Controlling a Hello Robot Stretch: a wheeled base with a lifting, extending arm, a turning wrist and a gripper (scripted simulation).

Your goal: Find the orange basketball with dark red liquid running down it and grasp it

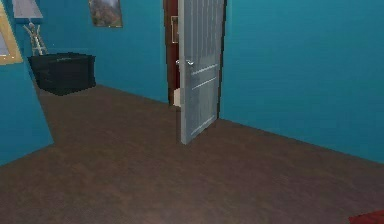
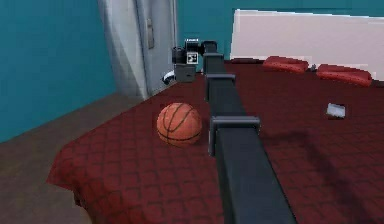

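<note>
- The teal walls (image 1: 300, 60) and the dark brown floor (image 1: 150, 170) make up a bedroom. Searching it looks finished, since the ball is already within the arm side view.
- The wide bed with a dark red quilted cover (image 2: 310, 160) carries the task's thing. A white headboard (image 2: 300, 35) and two red pillows (image 2: 286, 64) stand at its far end.
- The pale grey panelled door (image 1: 200, 70) stands ajar in the forward view, well apart from anything the task needs.
- The dark square arm bar (image 2: 240, 150) reaches out over the bed from the bottom edge of the arm side view and extends past the ball.
- The orange basketball with dark seams (image 2: 179, 123) rests on the bed cover near the bed's front corner, just beside the arm on its left in the arm side view. The colour and shape fit the task's ball, but I cannot make out the dark red liquid on it, so the match is probable, not certain.
- The tool (image 2: 180, 54) sits at the arm's far end beside the white marker squares, higher in the picture than the ball and apart from it. I cannot tell how its fingers stand or whether it holds anything.
- The small grey object (image 2: 337, 110) lies on the bed to the arm's right and plays no part.
- In my judgement the finding is done and the grasp is left: the tool has to be brought back to the ball.
</note>
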